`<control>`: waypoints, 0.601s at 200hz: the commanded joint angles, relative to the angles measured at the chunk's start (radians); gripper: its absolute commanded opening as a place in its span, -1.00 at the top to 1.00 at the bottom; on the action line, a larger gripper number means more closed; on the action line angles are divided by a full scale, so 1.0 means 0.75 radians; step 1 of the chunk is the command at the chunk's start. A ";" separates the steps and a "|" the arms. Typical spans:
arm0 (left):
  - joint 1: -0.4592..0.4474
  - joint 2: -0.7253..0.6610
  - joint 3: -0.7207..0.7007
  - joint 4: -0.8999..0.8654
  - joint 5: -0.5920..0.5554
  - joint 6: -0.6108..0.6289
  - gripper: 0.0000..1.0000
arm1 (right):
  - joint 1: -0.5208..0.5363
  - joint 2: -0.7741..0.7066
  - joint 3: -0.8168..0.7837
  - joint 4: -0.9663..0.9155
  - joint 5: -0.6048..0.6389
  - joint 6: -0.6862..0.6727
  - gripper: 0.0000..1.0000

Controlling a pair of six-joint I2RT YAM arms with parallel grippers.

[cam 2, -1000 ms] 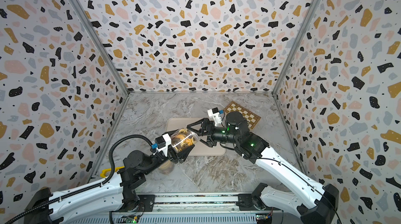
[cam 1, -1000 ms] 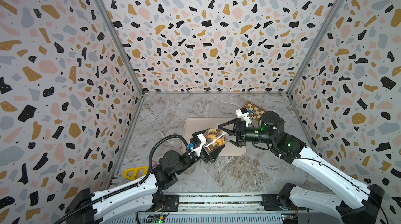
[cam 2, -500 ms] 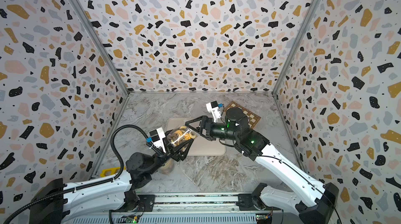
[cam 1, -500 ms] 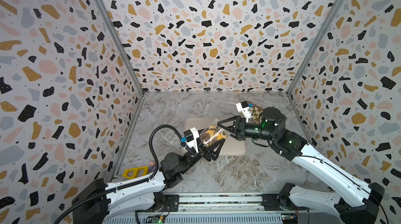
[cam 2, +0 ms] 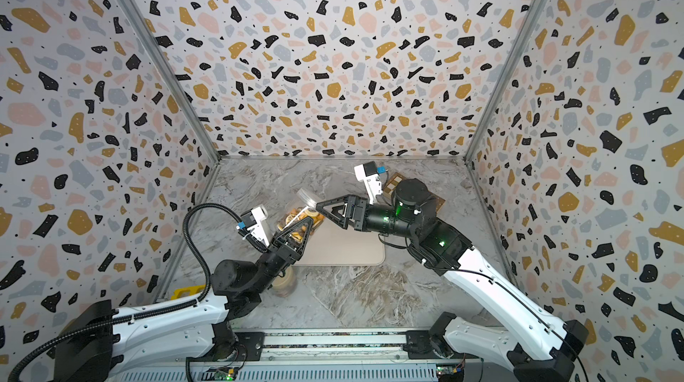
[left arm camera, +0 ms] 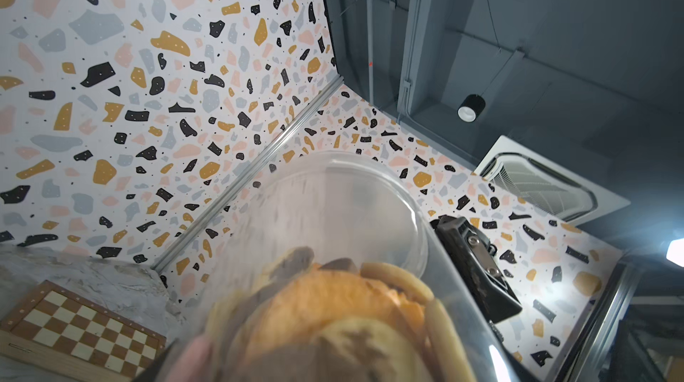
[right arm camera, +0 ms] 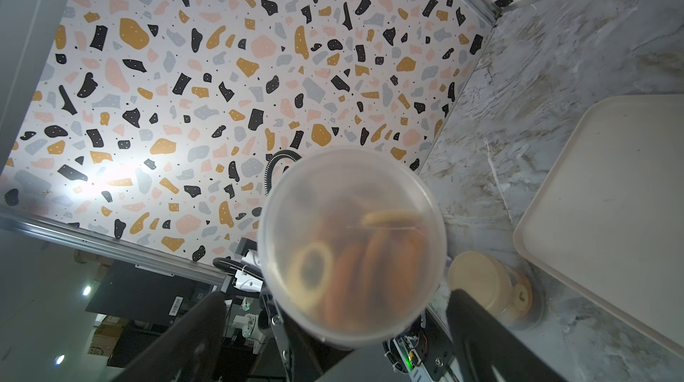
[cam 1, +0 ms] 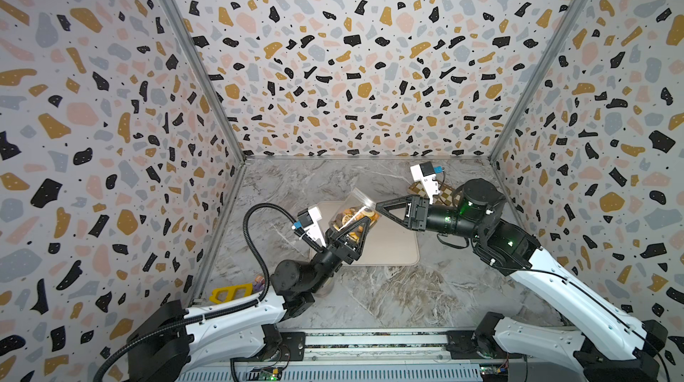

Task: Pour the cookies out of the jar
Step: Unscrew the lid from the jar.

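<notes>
Cookies (cam 1: 352, 219) sit in the jar (cam 1: 346, 210), which the left gripper (cam 1: 351, 232) clamps above the tray's (cam 1: 392, 250) 10 o'clock corner. In both top views its long axis runs 7 to 1 o'clock, with the lid (cam 1: 362, 197) on and uppermost. The right gripper (cam 1: 379, 209), jaws wide and empty, waits just at 3 o'clock of the lid. It looks best placed to unscrew it.
</notes>
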 commanded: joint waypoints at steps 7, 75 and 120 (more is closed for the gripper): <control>0.002 -0.026 0.057 0.173 -0.005 -0.091 1.00 | 0.002 -0.044 0.093 0.000 0.012 -0.095 -0.99; 0.053 -0.219 0.060 -0.354 0.227 0.589 1.00 | -0.193 0.076 0.341 -0.591 -0.086 -0.077 -0.99; 0.053 -0.220 0.129 -0.574 0.272 0.898 1.00 | -0.149 0.063 0.300 -0.572 -0.040 0.090 -0.99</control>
